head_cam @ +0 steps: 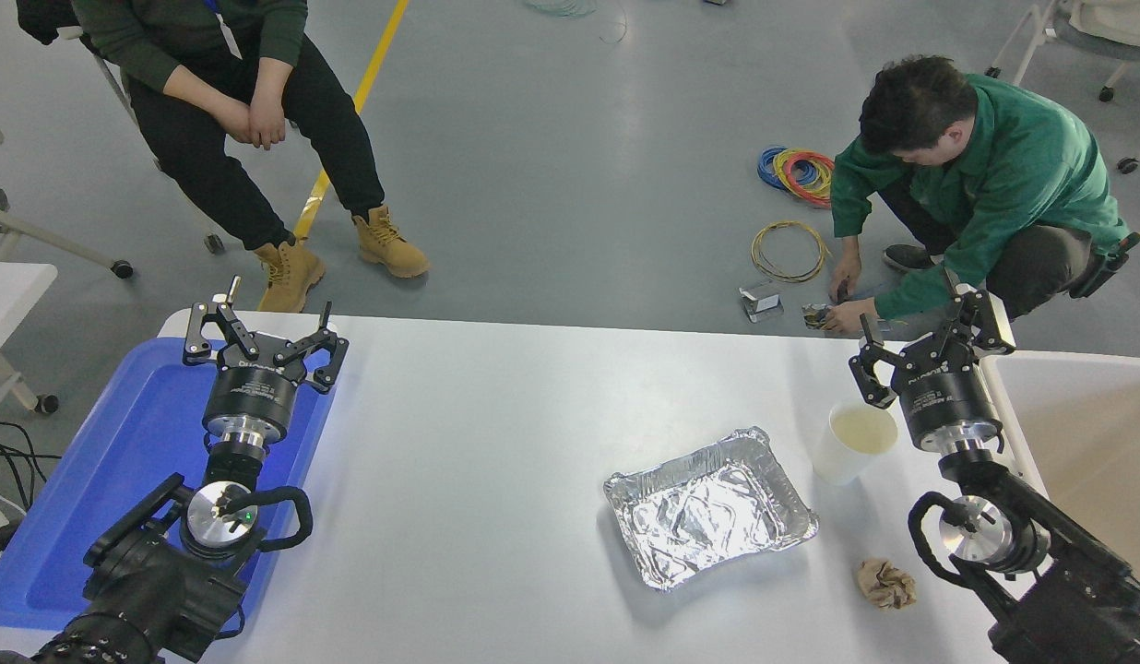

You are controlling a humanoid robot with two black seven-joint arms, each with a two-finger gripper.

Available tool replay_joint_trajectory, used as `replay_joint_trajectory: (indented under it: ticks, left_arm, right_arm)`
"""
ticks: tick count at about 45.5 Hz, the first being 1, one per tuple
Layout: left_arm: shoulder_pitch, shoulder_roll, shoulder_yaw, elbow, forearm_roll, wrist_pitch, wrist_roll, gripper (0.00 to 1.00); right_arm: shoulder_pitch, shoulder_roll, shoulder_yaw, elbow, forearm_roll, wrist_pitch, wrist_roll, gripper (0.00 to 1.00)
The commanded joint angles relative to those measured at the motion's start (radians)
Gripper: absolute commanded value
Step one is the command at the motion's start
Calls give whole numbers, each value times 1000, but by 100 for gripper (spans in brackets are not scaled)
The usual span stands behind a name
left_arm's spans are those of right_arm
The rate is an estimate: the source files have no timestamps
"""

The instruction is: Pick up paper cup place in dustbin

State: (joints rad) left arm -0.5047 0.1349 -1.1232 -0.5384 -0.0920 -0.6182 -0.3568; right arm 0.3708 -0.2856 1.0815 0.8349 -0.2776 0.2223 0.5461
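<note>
Altogether: one paper cup [854, 441], one dustbin [1077, 369], one foil tray [710, 506], two claws, left [264, 334] and right [930, 334], both spread apart.

One paper cup [852, 441], one dustbin [1086, 433] at the counter's right edge, one foil tray [710, 506], one crumpled brown paper ball [885, 584], one blue tray [118, 461] at the left edge. Two grippers: left gripper [261, 325], right gripper [930, 332]. Two people beyond the counter's [496, 443] far edge.
</note>
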Motion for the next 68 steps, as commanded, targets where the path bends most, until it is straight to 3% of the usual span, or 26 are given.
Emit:
replay_joint_trajectory:
  ticks: [1, 59, 68]
  left_arm:
    - [0, 0, 0, 0, 0, 0, -1, 100]
    - [0, 0, 0, 0, 0, 0, -1, 100]
    - [0, 0, 0, 0, 0, 0, -1, 100]
  right_arm:
    - [13, -1, 0, -7, 0, -1, 0, 100]
    - [30, -9, 0, -8, 0, -3, 0, 100]
    - [60, -58, -2, -10, 0, -4, -2, 100]
